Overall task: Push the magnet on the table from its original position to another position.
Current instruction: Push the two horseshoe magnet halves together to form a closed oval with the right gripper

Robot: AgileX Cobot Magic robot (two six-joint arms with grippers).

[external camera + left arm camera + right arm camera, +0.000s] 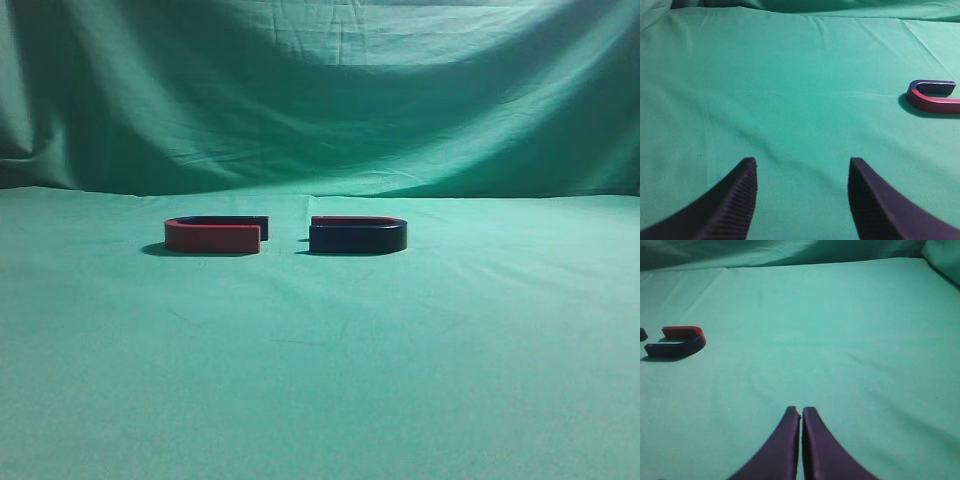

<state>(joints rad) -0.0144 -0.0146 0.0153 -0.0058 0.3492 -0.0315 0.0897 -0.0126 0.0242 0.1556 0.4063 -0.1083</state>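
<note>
Two red-and-blue horseshoe magnets lie flat on the green cloth-covered table (320, 380), their open ends facing each other across a small gap. The left horseshoe magnet (215, 234) shows its red arm to the near side; the right horseshoe magnet (357, 235) shows its dark blue arm to the near side. Neither arm appears in the exterior view, so both stay well away from the pair.

The left claw (802, 172) hovers over bare cloth with its ribbed fingers spread wide, and the left magnet sits far off at the right edge of its view. The right claw (801, 415) has its fingers pressed together, holding nothing, with the right magnet far to its left.

The main risk is probably the magnets themselves: their poles face each other at close range, so a push that narrows the gap could make them snap together, or swing one round, dragging the wrong piece along. A push off the magnet's centre could spin it instead of sliding it. The loose, creased cloth could also bunch up under a low claw and shift both magnets at once. The spread left claw may straddle or hook an arm of the horseshoe instead of pushing it cleanly.
</note>
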